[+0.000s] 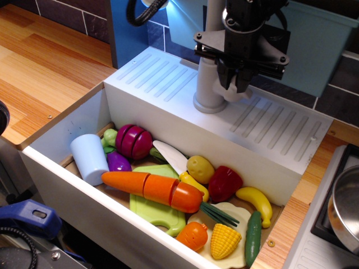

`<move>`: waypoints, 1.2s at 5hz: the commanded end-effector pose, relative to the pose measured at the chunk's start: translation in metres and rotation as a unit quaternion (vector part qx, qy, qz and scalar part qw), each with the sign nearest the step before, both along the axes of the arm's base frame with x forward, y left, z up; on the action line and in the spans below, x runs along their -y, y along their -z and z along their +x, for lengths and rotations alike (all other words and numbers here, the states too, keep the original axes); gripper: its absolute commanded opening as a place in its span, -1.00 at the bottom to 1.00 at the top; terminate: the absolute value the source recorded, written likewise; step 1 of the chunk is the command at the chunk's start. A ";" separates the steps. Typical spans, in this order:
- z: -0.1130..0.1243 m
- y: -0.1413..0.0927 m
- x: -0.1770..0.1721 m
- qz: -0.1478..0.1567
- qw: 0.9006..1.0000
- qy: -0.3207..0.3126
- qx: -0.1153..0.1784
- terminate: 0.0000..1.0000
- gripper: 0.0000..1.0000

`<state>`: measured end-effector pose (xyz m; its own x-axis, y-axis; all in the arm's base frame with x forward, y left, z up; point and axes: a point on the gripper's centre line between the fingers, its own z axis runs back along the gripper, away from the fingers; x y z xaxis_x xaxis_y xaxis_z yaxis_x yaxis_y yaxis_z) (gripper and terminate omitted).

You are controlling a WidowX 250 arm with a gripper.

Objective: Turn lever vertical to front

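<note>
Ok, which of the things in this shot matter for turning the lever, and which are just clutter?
Job:
lever, mostly hidden behind the gripper
gripper, down over the lever
faucet column

Just lying about, in the sink:
carrot
blue cup
knife
red pepper
banana
corn

Toy kitchen set, lab-style robot setup. Evidence: white plastic sink (67, 168) across the lower half, filled with toy food: carrot (151, 189), corn (224, 241), banana (256, 203), red pepper (224, 182), plus a toy knife (171, 156) and blue cup (90, 158). Grey faucet (208, 84) on the ribbed drainboard (280, 129), upper centre. Wood-look counter (45, 67) at left, dark tile wall (73, 17) behind. Stove with a pot (343, 207) at the right edge.
</note>
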<state>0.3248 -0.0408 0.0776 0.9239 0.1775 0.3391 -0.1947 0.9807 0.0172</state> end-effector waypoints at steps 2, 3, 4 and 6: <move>-0.034 0.020 0.021 -0.039 0.999 -0.007 -0.015 -1.00 -1.00; -0.043 0.032 0.017 -0.052 0.998 -0.015 -0.019 -1.00 -1.00; -0.050 0.044 0.010 -0.060 0.998 -0.023 -0.019 -1.00 -1.00; -0.051 0.047 0.002 -0.082 0.996 -0.013 -0.034 -1.00 1.00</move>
<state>0.2666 -0.0425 0.0231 0.9456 0.2450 0.2140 -0.2243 0.9675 -0.1168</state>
